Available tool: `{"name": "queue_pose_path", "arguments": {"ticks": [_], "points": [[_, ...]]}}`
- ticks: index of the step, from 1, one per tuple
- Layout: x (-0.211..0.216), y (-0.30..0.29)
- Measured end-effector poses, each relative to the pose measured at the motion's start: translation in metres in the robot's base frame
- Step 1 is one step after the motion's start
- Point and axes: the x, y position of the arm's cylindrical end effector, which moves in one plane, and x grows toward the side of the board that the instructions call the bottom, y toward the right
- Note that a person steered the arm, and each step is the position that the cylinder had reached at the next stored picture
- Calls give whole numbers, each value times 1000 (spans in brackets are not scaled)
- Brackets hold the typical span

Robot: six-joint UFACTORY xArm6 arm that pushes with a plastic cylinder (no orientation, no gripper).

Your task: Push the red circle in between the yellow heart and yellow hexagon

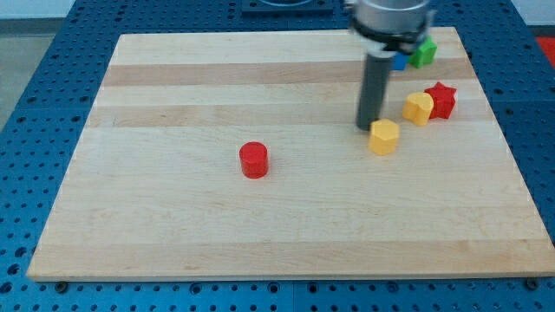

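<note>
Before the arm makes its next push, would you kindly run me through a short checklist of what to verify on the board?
1. Red circle in view and free to push: ok, it sits alone near the board's middle.
2. Red circle between yellow heart and yellow hexagon: not ok, it lies well to the view's left of both.
3. My tip placed behind the red circle: not ok, it stands beside the hexagon, at its upper left.
4. Tip touching the hexagon: cannot tell.
5. Gap between heart and hexagon wide enough: cannot tell, it looks narrow.
6. Red star clear of that gap: ok, it sits right of the heart.
</note>
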Motion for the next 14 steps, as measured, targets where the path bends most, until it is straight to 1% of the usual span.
{"name": "queue_pose_path", "arguments": {"ticks": [1, 2, 3, 4, 5, 6, 7, 9, 10, 12, 13, 14], "points": [[8, -28], [7, -102], [-19, -171], [15, -226], [66, -234], [84, -228], [76, -171], [12, -92], [-12, -56], [-30, -91], [-49, -56], [-39, -25]]}}
